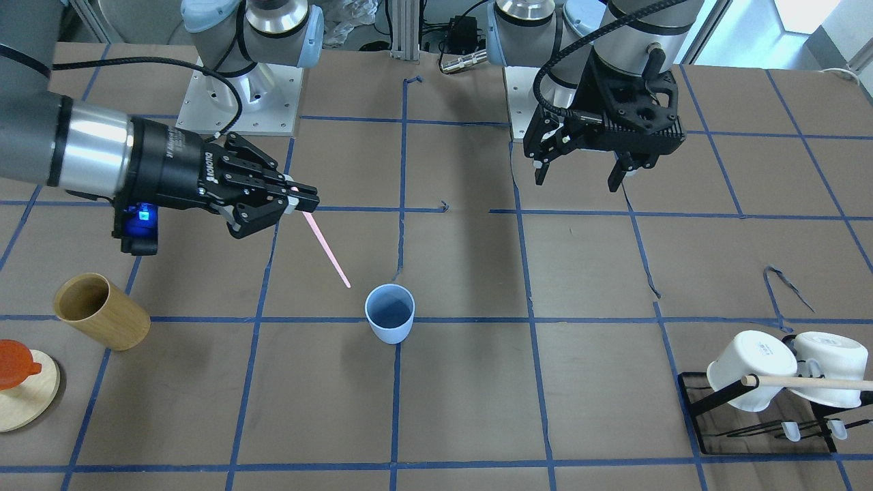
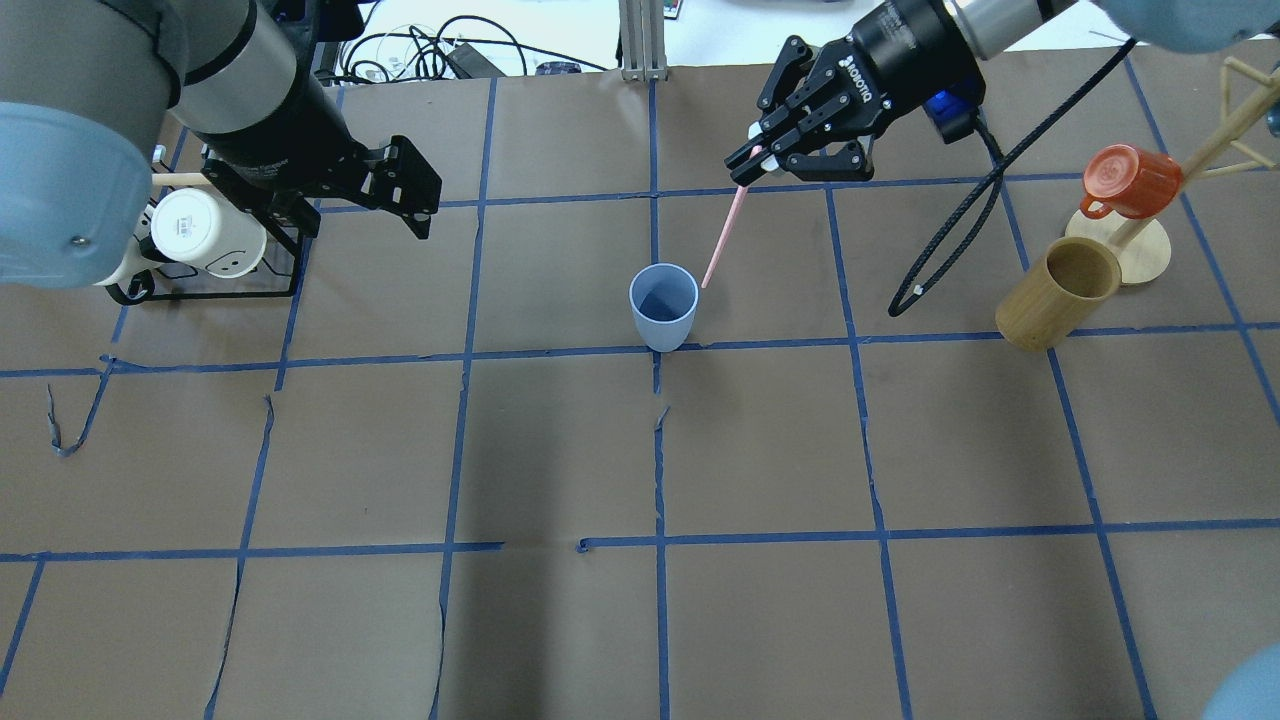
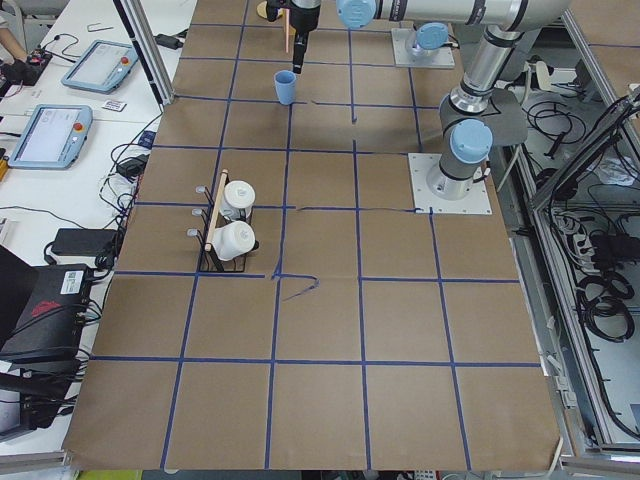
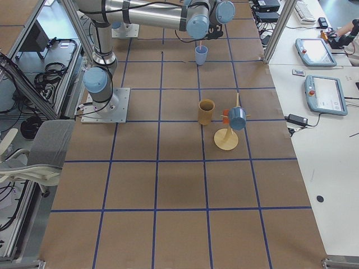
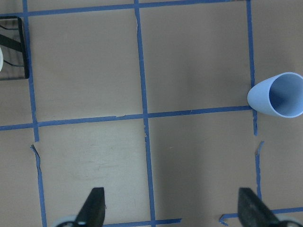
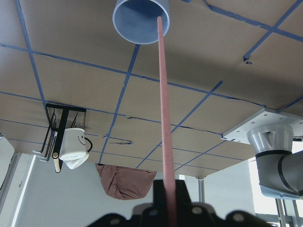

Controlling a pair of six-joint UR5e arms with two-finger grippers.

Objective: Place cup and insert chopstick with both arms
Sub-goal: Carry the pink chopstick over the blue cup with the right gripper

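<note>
The light-blue cup (image 1: 390,314) stands upright near the table's middle; it also shows in the overhead view (image 2: 663,305). My right gripper (image 1: 300,199) is shut on the top end of the pale-pink chopstick (image 1: 329,251), which slants down toward the cup. In the overhead view the chopstick (image 2: 722,235) ends just beside the cup's rim, above the table. The right wrist view looks along the chopstick (image 6: 163,118) to the cup (image 6: 141,19). My left gripper (image 1: 578,179) is open and empty, hovering away from the cup (image 5: 279,94).
A brown wooden cup (image 2: 1060,290) and an orange mug (image 2: 1130,180) on a wooden stand sit on my right side. A black rack with white mugs (image 2: 200,235) sits on my left side, close to my left arm.
</note>
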